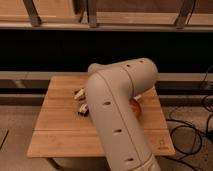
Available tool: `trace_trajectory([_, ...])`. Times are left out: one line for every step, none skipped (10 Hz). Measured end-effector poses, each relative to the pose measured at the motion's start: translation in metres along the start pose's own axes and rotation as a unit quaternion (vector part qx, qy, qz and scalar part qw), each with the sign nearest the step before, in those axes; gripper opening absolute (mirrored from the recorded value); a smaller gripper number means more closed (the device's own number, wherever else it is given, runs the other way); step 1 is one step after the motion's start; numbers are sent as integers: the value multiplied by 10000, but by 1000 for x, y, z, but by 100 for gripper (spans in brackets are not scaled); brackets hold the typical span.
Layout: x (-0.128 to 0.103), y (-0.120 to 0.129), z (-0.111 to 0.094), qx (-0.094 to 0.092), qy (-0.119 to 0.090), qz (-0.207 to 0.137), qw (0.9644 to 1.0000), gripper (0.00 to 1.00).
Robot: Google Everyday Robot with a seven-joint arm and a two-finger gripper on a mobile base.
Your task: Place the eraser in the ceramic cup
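Note:
My large beige arm (117, 115) fills the middle of the camera view and covers much of the wooden table (55, 135). The gripper is hidden behind the arm. A small white piece with dark and reddish marks (83, 110) lies just left of the arm, partly covered; it looks like the eraser. Another small pale and dark thing (79, 93) lies a little farther back. The ceramic cup is out of view.
An orange bowl's edge (135, 108) shows at the arm's right side. Black cables (192, 132) lie on the floor to the right of the table. A dark shelf with metal rails (60, 50) runs behind the table.

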Motion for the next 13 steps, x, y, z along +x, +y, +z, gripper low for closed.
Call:
trace_trajectory([1, 3, 2, 35, 43, -101, 9999, 58])
trace_trajectory([3, 3, 5, 90, 107, -183, 9997, 46])
trace_trajectory([4, 1, 8, 134, 151, -216, 9996, 37])
trace_trajectory([5, -1, 10, 173, 186, -233, 9994, 28])
trace_trajectory([6, -4, 12, 218, 219, -244, 9992, 18])
trace_trajectory([6, -4, 15, 251, 257, -260, 9990, 6])
trace_trajectory([6, -4, 17, 279, 282, -281, 9988, 2])
trace_trajectory([6, -5, 18, 313, 305, -304, 9986, 0])
trace_trajectory([6, -4, 19, 331, 315, -319, 9984, 0])
trace_trajectory([5, -5, 20, 348, 318, -333, 9983, 0])
trace_trajectory([5, -4, 19, 355, 306, -345, 9983, 0])
trace_trajectory([4, -1, 15, 361, 258, -411, 9982, 0])
trace_trajectory([-1, 5, 7, 332, 123, -488, 9982, 0])
